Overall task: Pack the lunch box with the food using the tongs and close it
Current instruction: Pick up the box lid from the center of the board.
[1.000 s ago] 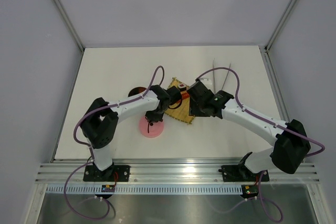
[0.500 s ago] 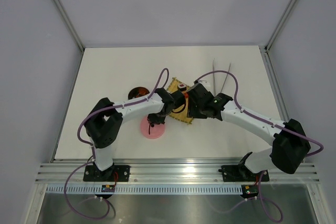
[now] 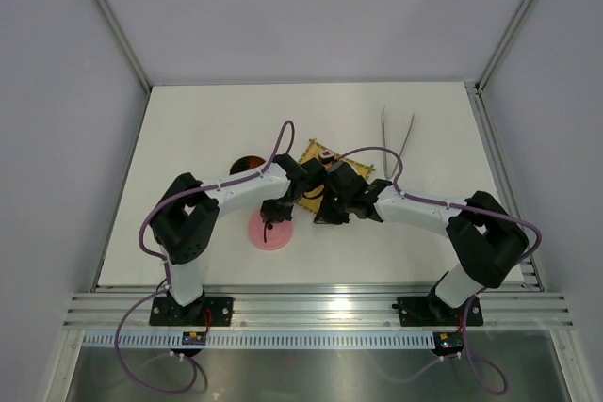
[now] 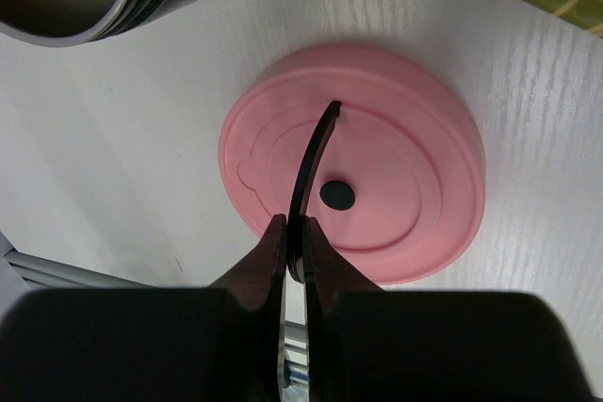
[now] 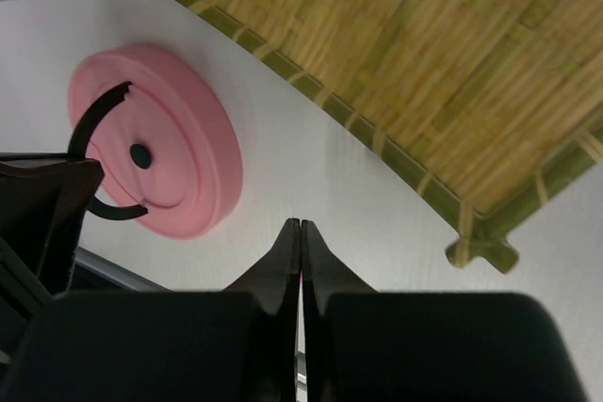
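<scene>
K: White table (image 3: pixel 188 129), grey walls on three sides. Overhead view first: where was everything?

M: Tongs (image 3: pixel 385 124) lay at the far right, near ends right beside the right arm, unheld. Mat (image 3: pixel 309 153) sat mid-table with a sushi roll (image 3: pixel 327 152) near its far corner; any other food was hidden by the arms. Tin (image 3: pixel 247 164) stood left of the mat, open, its lid (image 3: pixel 267 233) flat on the table nearer the bases. Lid off, presumably so the tin could be filled.

K: Arms?

M: Both bent inward. Over the lid hung the left gripper (image 3: pixel 271 220); the right gripper (image 3: pixel 327 212) was just beside it at the mat's near edge.

K: Left wrist view?

M: Fingers (image 4: pixel 273 251) pressed together, directly above the lid. Thin black curved strip (image 4: pixel 316 157) ran forward from the tips. Part of the finger or a held thing, could not tell. Tin rim showed upper left; the bit of interior in view held no food.

K: Right wrist view?

M: Fingers (image 5: pixel 283 251) fully closed on nothing, over bare table between lid and mat. Judged: packing not begun, since the tongs were untouched and neither gripper was placed to take them.
</scene>
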`<act>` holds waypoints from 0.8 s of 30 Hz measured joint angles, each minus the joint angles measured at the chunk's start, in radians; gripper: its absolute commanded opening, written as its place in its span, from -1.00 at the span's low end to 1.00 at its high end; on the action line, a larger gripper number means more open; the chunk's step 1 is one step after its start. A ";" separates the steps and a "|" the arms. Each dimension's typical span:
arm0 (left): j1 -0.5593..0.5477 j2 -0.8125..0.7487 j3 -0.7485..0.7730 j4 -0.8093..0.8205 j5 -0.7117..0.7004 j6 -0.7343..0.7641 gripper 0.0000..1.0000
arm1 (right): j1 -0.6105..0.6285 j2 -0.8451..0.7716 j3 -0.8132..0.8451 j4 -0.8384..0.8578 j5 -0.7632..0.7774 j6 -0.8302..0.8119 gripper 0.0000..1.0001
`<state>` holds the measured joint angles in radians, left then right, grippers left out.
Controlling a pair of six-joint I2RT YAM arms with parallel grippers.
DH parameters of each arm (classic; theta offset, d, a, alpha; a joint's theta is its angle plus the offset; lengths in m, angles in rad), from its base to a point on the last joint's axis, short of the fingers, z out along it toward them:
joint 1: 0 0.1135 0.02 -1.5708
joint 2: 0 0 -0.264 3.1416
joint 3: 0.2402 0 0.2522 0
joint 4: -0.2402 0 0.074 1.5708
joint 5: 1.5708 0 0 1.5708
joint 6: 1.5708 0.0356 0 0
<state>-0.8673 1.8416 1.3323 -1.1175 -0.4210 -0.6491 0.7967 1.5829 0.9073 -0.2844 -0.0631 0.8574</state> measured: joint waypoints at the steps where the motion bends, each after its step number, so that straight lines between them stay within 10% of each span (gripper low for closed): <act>1: 0.005 0.000 -0.002 -0.002 0.005 -0.002 -1.00 | 0.000 0.012 0.000 0.027 -0.011 0.008 -1.00; 24: -0.015 -0.135 -0.124 0.157 0.085 -0.072 -1.00 | 0.011 -0.005 -0.208 0.286 -0.047 0.195 -1.00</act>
<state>-0.8822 1.7065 1.2087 -0.9604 -0.3363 -0.7212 0.8074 1.5776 0.6994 0.0013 -0.1104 1.0523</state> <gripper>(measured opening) 0.070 0.009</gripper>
